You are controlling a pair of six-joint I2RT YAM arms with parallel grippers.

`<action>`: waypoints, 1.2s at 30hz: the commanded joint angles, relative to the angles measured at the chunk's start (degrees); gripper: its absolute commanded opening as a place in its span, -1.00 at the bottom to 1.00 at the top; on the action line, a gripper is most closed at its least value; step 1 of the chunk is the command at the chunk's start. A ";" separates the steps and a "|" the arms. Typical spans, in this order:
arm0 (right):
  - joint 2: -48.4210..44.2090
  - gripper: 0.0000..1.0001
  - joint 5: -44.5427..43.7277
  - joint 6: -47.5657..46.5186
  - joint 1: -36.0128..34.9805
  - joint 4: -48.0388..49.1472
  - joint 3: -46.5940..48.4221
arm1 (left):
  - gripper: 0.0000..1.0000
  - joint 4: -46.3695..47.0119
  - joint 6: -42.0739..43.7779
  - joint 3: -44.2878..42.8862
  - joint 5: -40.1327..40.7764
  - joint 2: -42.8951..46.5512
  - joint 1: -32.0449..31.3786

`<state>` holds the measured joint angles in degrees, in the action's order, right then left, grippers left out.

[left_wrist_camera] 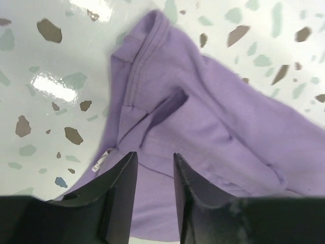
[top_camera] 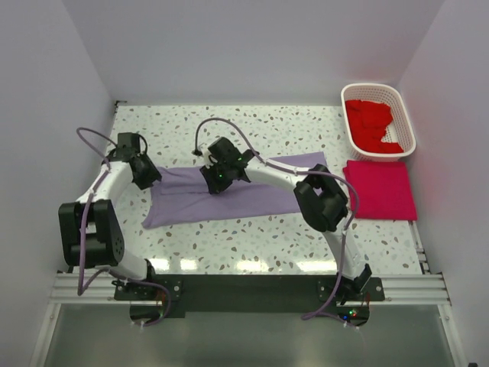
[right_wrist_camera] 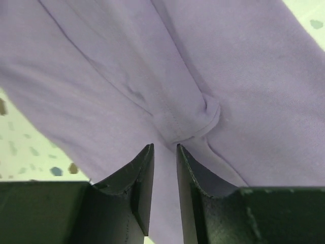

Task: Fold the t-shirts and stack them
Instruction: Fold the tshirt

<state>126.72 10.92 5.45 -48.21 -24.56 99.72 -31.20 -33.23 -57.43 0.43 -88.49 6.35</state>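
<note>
The shirt (top_camera: pixel 252 200) is lying flat beneath both grippers, and I am worrying that lifting now would leave it behind, since the right gripper (right_wrist_camera: pixel 165 147) is part open above the cloth, pinching nothing. The right arm (top_camera: pixel 275 177) is reaching far leftward. The left gripper (left_wrist_camera: pixel 155 155) is sitting narrow-gapped over the shirt's end, and I cannot tell whether it is holding cloth.

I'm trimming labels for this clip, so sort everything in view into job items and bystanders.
Job items: purple t-shirt; folded pink t-shirt; red t-shirts; white basket holding them; left gripper; right gripper.

Bystanders: speckled table; arm cables.
</note>
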 commanded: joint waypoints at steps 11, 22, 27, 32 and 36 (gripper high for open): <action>2.13 -0.57 11.58 12.91 3.02 12.95 3.47 | -0.59 6.06 -2.18 -2.51 -0.16 -5.53 -5.12; 5.21 -0.59 8.42 12.39 8.04 16.30 -0.14 | -0.53 5.10 -4.21 -10.24 2.65 -16.98 -5.03; -1.27 -0.44 2.38 7.74 8.48 12.87 -1.63 | -0.16 3.35 -2.89 -13.49 3.97 -14.79 -5.12; -9.98 -0.10 -7.91 4.66 10.32 9.18 -9.01 | 0.04 0.36 -1.66 -14.64 5.72 -8.73 -7.30; -17.63 0.02 -15.74 1.33 11.64 4.53 -16.47 | 0.08 -0.70 -2.18 -11.49 6.95 -1.88 -10.56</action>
<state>116.31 4.86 11.25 -38.09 -16.14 86.94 -30.94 -36.18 -69.47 5.26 -97.32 -1.56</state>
